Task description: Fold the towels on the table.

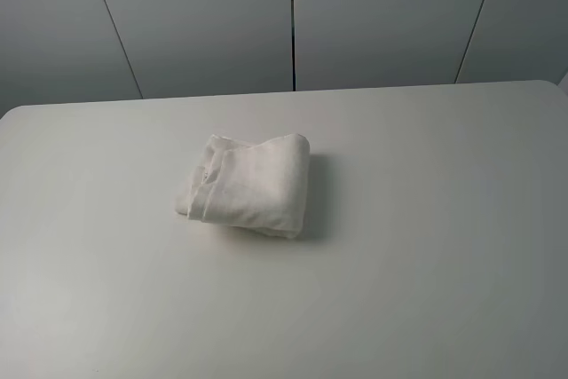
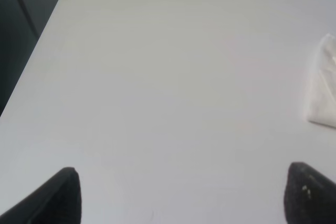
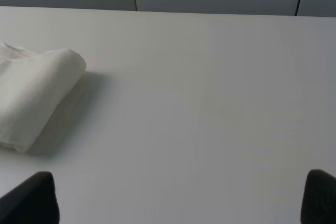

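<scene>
— Towel (image 1: 247, 185) at table centre, a touch toward 9 o'clock in the high view. Already bundled into a compact, thick packet: rounded fold along the 3 o'clock edge, loose layered edges and a wrinkled corner facing 9 o'clock. Small label possibly near that corner, too small to confirm.

— Looks folded, or nearly so. Any grip on it?

— None. Left gripper (image 2: 181, 195) spread wide, only 2 dark fingertips visible, hanging over bare table (image 1: 444, 264) with the towel's edge well off to one side. Right gripper (image 3: 178, 198) equally wide, holding nothing, towel's rounded fold seen ahead and apart. Neither arm visible in the high view at all.

— Risks from here?

— Mostly undoing a fold that seems done. Terry cloth springs back; loose layers at 9 o'clock likely to slip open if nudged or dragged. Pinching only the top layer would peel it off and unroll the packet. Pinching the fat rounded side at 3 o'clock might catch every layer, but wide fingers could then shove the bundle across the smooth top instead of closing round it.

— Anything from the surroundings?

— White cloth on white table: weak contrast, easy to misjudge edges, especially the pale corner at 9 o'clock. Shadow at 3 o'clock could be mistaken for cloth. Table edge fairly near at 12 o'clock, far off on the other sides, where sliding off seems unlikely. Grey panelled wall (image 1: 293, 24) behind at 12 o'clock, no obstacle.
</scene>
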Robot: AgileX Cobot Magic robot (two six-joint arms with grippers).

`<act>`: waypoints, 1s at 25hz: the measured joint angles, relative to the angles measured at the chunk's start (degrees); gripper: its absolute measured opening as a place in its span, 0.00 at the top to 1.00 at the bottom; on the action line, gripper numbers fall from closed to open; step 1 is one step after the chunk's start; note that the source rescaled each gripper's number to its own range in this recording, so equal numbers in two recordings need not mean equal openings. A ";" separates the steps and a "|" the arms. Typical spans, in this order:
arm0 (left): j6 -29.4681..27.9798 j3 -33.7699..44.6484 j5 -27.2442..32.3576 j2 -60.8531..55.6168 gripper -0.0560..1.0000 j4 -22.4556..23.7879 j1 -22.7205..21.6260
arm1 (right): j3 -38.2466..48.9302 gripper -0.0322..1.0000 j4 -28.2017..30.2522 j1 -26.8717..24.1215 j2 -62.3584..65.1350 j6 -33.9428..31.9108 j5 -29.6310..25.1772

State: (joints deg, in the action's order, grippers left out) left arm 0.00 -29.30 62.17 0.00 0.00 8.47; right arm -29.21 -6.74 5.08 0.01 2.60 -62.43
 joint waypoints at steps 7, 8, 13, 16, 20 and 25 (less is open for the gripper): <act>0.00 0.00 0.00 0.00 0.01 0.00 0.00 | 0.00 0.00 0.00 0.00 0.00 0.00 0.00; 0.00 0.00 0.00 0.00 0.01 0.00 0.00 | 0.00 0.00 0.00 0.00 0.00 0.00 0.00; 0.00 0.00 0.00 0.00 0.01 0.00 0.00 | 0.00 0.00 0.00 0.00 0.00 0.00 -0.10; 0.00 0.00 0.00 0.00 0.01 0.00 0.00 | 0.00 0.00 0.00 0.00 0.00 0.00 -0.23; 0.00 0.00 0.00 0.00 0.01 0.00 0.00 | 0.00 0.00 0.00 0.00 0.00 0.00 -0.23; 0.00 0.00 0.00 0.00 0.01 0.00 0.00 | 0.00 0.00 0.00 0.00 0.00 0.00 -0.34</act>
State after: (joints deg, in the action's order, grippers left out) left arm 0.00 -29.30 62.17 0.00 0.00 8.47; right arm -29.21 -6.74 5.08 0.01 2.60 -62.78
